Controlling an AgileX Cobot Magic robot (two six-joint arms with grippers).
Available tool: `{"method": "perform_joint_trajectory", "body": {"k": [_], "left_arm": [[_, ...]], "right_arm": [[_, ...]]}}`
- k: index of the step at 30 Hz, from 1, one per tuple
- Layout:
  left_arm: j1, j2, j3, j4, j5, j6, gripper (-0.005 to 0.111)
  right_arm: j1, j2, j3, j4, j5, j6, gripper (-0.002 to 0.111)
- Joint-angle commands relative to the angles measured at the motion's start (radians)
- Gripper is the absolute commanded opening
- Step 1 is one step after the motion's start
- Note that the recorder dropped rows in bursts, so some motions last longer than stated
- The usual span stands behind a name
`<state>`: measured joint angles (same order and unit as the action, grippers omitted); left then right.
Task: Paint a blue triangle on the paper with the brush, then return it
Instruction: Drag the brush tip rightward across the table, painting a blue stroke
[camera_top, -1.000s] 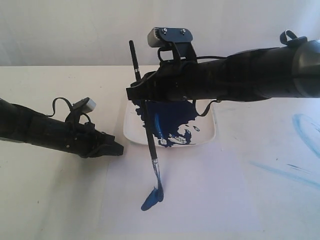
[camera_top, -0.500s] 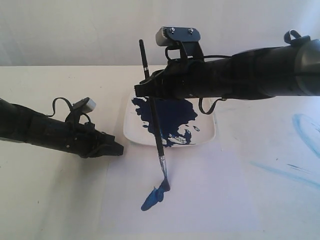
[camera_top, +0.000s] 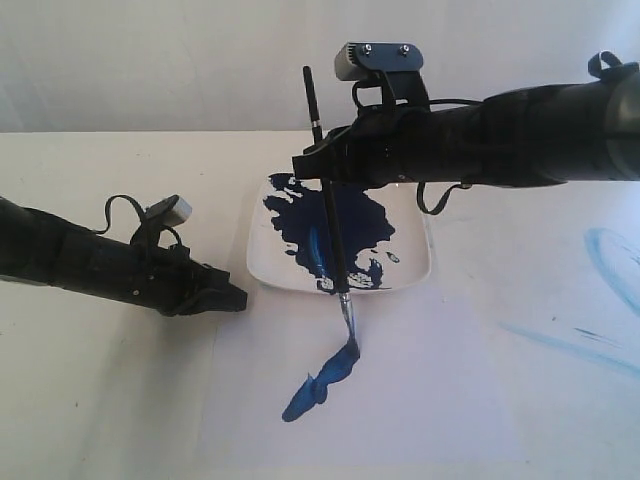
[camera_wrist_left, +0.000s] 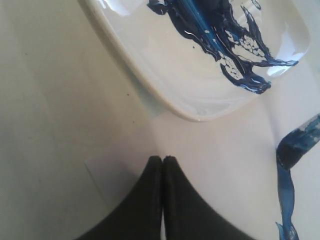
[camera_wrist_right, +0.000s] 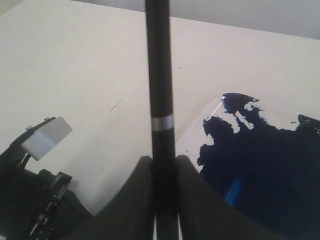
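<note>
My right hand (camera_top: 318, 165) clamps the brush (camera_top: 335, 250) high on its handle. The tip presses the paper (camera_top: 430, 400) at the plate's (camera_top: 416, 266) 6 o'clock, ending a blue stroke (camera_top: 322, 382). My left hand (camera_top: 232, 297), clenched empty, rests at 9 o'clock.

We see a cream tabletop (camera_top: 100, 390) carrying a large whitish paper (camera_top: 440, 410) toward its near edge. A square white plate (camera_top: 418, 268) sits just behind, its near rim overlapping the paper's far edge. Faint light-blue streaks (camera_top: 570, 347) mark the tabletop's right side.
</note>
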<state>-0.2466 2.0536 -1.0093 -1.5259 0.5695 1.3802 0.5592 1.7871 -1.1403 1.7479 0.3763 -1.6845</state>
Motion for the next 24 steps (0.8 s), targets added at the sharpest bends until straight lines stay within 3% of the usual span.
{"method": "perform_joint_trajectory", "body": {"k": [1, 24], "left_arm": [[-0.006, 0.017, 0.006, 0.001, -0.001, -0.011, 0.000], [-0.006, 0.017, 0.006, 0.001, -0.001, -0.011, 0.000]], "right_arm": [[-0.028, 0.003, -0.005, -0.003, -0.004, -0.017, 0.000], [-0.073, 0.003, -0.005, -0.017, 0.015, -0.015, 0.000]]}}
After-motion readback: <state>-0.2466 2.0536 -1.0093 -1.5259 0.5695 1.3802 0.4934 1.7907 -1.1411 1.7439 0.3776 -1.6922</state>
